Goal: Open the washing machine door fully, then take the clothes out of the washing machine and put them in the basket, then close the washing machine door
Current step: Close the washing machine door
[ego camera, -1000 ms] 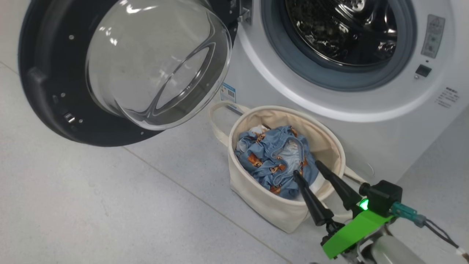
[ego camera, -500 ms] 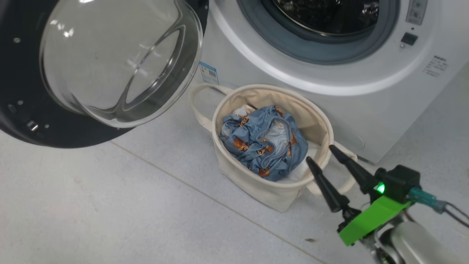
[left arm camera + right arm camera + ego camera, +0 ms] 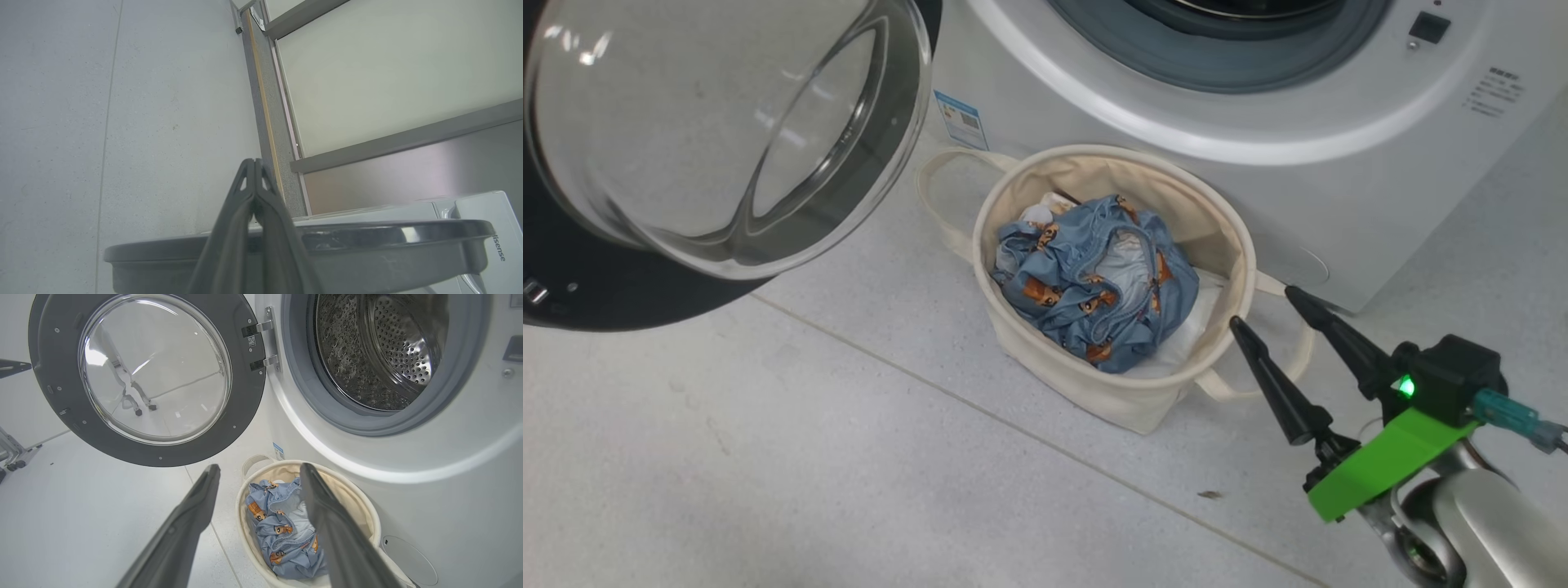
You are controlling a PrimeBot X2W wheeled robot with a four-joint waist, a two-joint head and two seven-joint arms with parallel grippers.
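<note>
The washing machine door (image 3: 596, 286) hangs wide open at the upper left, its glass bowl (image 3: 711, 122) bulging toward me. The white washing machine (image 3: 1339, 204) fills the top right, and its steel drum (image 3: 388, 347) looks bare. The cream basket (image 3: 1111, 400) stands on the floor against the machine's front. The blue bear-print clothes (image 3: 1094, 278) lie bunched inside it. My right gripper (image 3: 1266, 308) is open and holds nothing, its tips just right of the basket's rim by a loop handle. My left gripper (image 3: 254, 163) is shut and holds nothing, behind the door's rim (image 3: 367, 239).
A plain white cloth (image 3: 1176, 343) lies under the clothes in the basket. A wheeled stand's legs (image 3: 12, 453) show at the left on the floor. A wall with grey rails (image 3: 388, 143) runs behind the machine. Grey tiled floor (image 3: 768, 449) spreads to the left.
The head camera has shifted, sliding the whole scene up and left. My right gripper, still open, has drawn back from over the clothes to just outside the basket's rim.
</note>
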